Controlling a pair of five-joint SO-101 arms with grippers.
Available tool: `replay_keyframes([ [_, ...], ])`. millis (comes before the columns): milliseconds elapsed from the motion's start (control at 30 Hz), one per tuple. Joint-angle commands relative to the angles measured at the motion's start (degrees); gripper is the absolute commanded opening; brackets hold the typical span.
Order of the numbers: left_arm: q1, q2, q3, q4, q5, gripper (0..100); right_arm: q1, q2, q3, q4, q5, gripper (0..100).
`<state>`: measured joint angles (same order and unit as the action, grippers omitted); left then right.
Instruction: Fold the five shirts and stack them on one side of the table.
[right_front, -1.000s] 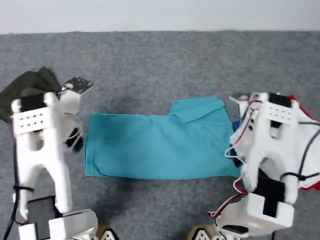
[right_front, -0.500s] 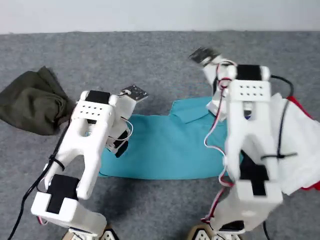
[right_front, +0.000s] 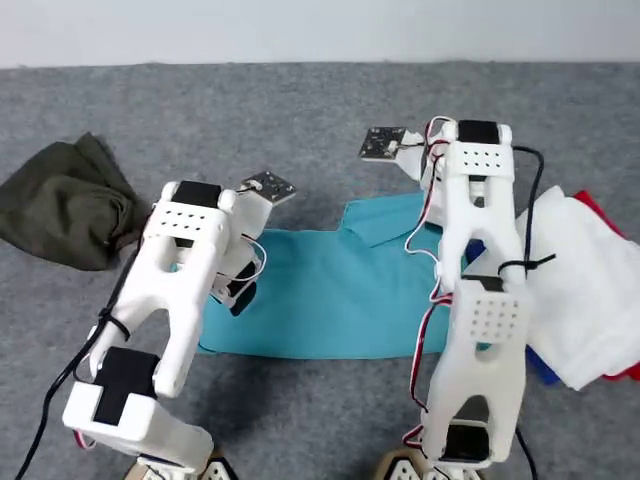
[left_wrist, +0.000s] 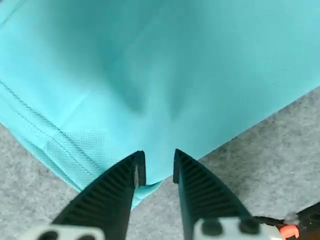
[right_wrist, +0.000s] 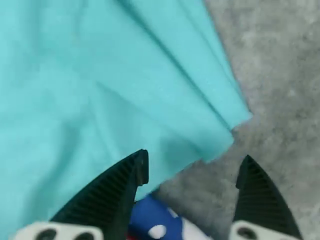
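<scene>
The crumpled olive shirt (right_front: 60, 205) sits far left on the bench (right_front: 250, 110). My left claw (left_wrist: 157, 160), jaws narrowly apart, hangs at a corner of the flat teal shirt (right_front: 330, 300); I might nip only one layer. My right claw (right_wrist: 195, 157), jaws wide, straddles its right edge and may snag the blue cloth (right_wrist: 155, 222) beneath. There's swinging room beyond the sleeve; the white pile (right_front: 585, 290) crowds the right

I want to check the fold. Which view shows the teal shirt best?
The high view: the teal shirt shows its middle and a sleeve, though the arms hide much of its ends. The left wrist view gives a close hemmed corner; the right wrist view, a corner with layered edges.
</scene>
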<state>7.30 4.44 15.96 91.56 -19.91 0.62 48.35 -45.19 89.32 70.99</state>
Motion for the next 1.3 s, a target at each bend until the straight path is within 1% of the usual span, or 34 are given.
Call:
replay_keyframes([
  [0, 0.3, -0.3, -2.1, -0.2, 0.1, 10, 0.5, 3.4, -7.2, 0.6, 2.5, 15.2],
  [100, 0.3, -0.3, -2.1, -0.3, 0.1, 10, 0.5, 6.5, -10.6, 0.6, 2.7, 1.8],
  [133, 0.3, -0.3, -2.1, -0.3, 0.1, 10, 0.5, 7.5, -11.8, 0.7, 2.6, 0.2],
  [200, 0.3, -0.2, -2.1, -0.3, 0.1, 10, 0.6, 8.8, -13.3, 0.7, 2.6, 2.8],
  [267, 0.3, -0.2, -2.1, -0.3, 0.1, 10, 0.6, 9.4, -14.3, 0.9, 2.4, 0.8],
  [400, 0.3, -0.2, -2.1, -0.4, 0.1, 10, 0.2, 9.5, -16.6, 1.1, -0.3, 1.0],
  [467, 0.3, -0.2, -2.1, -0.4, 0.1, 10, 0.1, 9.4, -19.0, 4.0, -0.4, 1.0],
  [567, 0.3, -0.2, -2.1, -0.4, 0.1, 10, 0.0, 9.2, -25.0, 13.1, -0.4, 1.0],
  [733, 0.4, -0.2, -2.1, -0.3, 0.1, 10, 0.2, 8.7, -28.4, 13.8, -7.4, 1.0],
  [867, 0.3, -0.2, -2.1, -0.2, 0.1, 10, -1.3, 3.3, -19.7, 13.8, -8.0, 1.0],
  [1033, 0.3, -0.2, -2.1, -0.2, 0.1, 10, -3.1, -9.6, 0.6, 13.5, -7.6, 1.0],
  [1133, 0.4, -0.2, -2.1, -0.2, 0.1, 10, -2.7, -14.4, 5.8, 10.6, -7.9, 2.3],
  [1200, 0.5, -0.2, -2.1, -0.3, 0.1, 10, -2.0, -13.9, 7.8, 7.2, -9.3, 9.0],
  [1267, 0.4, -0.2, -2.1, -0.3, 0.1, 10, -1.5, -11.7, 8.5, 3.7, -11.4, 19.2],
])
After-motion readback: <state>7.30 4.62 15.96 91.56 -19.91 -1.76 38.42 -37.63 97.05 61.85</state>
